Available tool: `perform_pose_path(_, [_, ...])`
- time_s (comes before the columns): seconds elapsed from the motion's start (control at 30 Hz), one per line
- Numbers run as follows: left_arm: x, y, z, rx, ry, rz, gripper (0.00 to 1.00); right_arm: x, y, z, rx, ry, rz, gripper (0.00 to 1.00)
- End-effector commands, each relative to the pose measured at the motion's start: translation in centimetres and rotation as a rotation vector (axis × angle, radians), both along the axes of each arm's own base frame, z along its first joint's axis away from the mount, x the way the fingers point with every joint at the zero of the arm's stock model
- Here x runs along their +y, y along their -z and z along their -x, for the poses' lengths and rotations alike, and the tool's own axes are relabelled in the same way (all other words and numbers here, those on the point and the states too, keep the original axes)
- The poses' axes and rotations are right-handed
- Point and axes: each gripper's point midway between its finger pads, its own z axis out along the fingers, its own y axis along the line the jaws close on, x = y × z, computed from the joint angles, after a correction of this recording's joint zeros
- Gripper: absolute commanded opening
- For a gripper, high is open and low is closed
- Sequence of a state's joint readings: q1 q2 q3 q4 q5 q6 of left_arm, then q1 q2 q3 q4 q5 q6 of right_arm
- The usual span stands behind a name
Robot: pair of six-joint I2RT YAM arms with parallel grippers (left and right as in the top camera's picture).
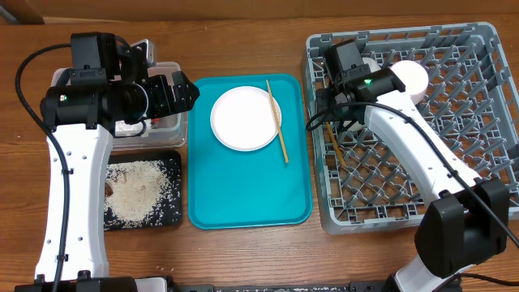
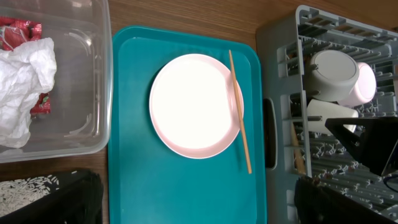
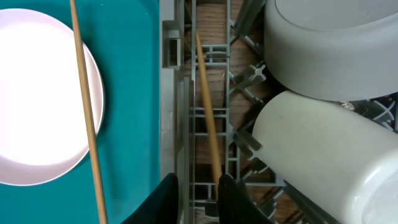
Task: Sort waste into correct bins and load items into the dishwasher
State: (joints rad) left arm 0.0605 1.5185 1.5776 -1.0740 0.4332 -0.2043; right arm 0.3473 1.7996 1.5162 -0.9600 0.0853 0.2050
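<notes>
Loading dishes: the right gripper (image 3: 199,199), jaws slightly parted around a chopstick (image 3: 208,118) at the rack's (image 1: 478,32) nine o'clock, should next fetch the second chopstick (image 1: 277,122) at the plate's (image 1: 242,120) three o'clock; left gripper (image 1: 182,92) spread wide.

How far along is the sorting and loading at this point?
Done: napkin and wrapper in the clear tub, rice scraps in the black tray, grey bowl, pink bowl and cup in the rack. In hand: right pincer, jaws parted, over one chopstick lying in the rack. Remaining: pink plate and second chopstick on the teal tray.
</notes>
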Motion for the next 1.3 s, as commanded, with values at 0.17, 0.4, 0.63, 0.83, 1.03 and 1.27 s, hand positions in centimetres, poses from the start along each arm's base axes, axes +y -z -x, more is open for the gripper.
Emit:
perform_pose_path(0.17, [-0.1,-1.3,-0.3,-0.038,0.0,0.004,1.0,6.8,-2.0,-0.3,-0.013,-0.158,-0.363,0.24])
perform_pose_path(0.4, [-0.1,-1.2,-0.2,-0.036,0.0,0.004,1.0,10.8,-3.0,-0.4,-0.07,-0.231,-0.42,0.34])
perform_pose_path(0.63, [-0.1,-1.2,-0.2,-0.035,0.0,0.004,1.0,10.8,0.4,-0.3,-0.094,-0.195,-0.195,0.36])
perform_pose_path(0.83, [-0.1,-1.2,-0.2,-0.034,0.0,0.004,1.0,11.4,4.2,0.4,-0.011,-0.207,-0.145,0.37])
perform_pose_path(1.03, [-0.1,-1.2,-0.2,-0.034,0.0,0.004,1.0,10.4,7.3,2.0,0.105,-0.198,-0.092,0.36])
perform_pose_path(1.27, [-0.1,-1.2,-0.2,-0.034,-0.002,0.002,1.0,9.7,8.6,3.7,0.192,-0.197,-0.064,0.36])
